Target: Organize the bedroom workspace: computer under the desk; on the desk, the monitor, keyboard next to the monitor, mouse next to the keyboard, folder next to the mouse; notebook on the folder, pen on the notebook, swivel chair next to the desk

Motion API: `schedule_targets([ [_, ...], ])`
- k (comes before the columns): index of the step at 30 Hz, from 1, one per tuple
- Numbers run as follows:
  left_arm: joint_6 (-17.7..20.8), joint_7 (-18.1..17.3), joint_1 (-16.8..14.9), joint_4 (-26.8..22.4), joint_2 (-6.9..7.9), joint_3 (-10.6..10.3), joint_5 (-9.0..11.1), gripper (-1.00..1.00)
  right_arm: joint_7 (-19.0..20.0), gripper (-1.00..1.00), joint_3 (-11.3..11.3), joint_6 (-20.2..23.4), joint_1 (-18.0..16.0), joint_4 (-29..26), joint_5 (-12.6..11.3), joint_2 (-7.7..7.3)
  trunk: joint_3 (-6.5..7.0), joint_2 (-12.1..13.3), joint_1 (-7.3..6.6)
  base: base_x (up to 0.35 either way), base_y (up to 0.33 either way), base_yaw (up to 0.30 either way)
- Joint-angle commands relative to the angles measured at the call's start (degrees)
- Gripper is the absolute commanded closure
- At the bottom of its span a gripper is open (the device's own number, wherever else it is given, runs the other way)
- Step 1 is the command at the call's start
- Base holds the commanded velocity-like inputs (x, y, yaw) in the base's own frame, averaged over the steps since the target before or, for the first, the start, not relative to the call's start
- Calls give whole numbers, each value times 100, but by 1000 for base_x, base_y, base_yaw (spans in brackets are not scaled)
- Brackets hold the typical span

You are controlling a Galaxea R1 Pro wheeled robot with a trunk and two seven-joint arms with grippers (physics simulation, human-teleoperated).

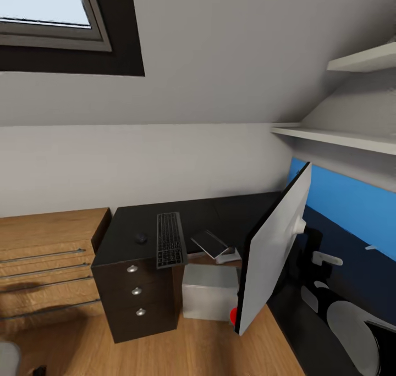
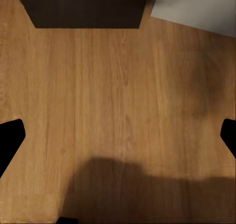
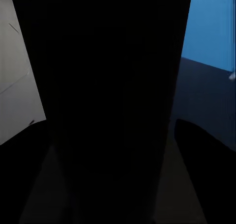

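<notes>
The black desk (image 1: 220,214) carries the keyboard (image 1: 169,239) with the mouse (image 1: 141,237) just to its left. Under the desk stands the light grey computer (image 1: 210,293), also visible as the pale computer (image 2: 196,8). The monitor (image 1: 275,255) hangs steeply tilted over the desk's inner corner, pale back toward me. My right gripper (image 3: 109,123) is shut on the black monitor (image 3: 113,86). A dark flat book with a pale edge, seemingly the notebook (image 1: 209,243), lies tilted at the desk's edge. My left gripper (image 2: 118,145) hangs open over the wooden floor (image 2: 118,86).
A wooden dresser (image 1: 44,255) stands left of the drawer unit (image 1: 135,299). A blue wall panel (image 1: 352,200) runs behind the desk's right wing, with white shelves (image 1: 341,137) above it. A window (image 1: 49,13) sits in the sloped ceiling.
</notes>
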Motion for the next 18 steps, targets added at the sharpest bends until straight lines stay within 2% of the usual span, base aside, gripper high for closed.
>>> schedule_targets([
  [1, -25, 45, -6, -3, 6, -39, 55, -100, -26, 100, 26, -17, -4, 15, 4, 0, -8, -5, -3, -329, 0, 0],
  [11, -28, 46, -6, -3, 6, -38, 55, -100, -34, 100, 26, -26, -5, 3, 4, 0, -8, -5, -3, -335, -34, 0],
  [18, -27, 46, -6, -3, 6, -40, 55, -100, -38, 100, 26, -26, -3, -7, 4, 3, -8, -5, -3, -294, -194, 31],
])
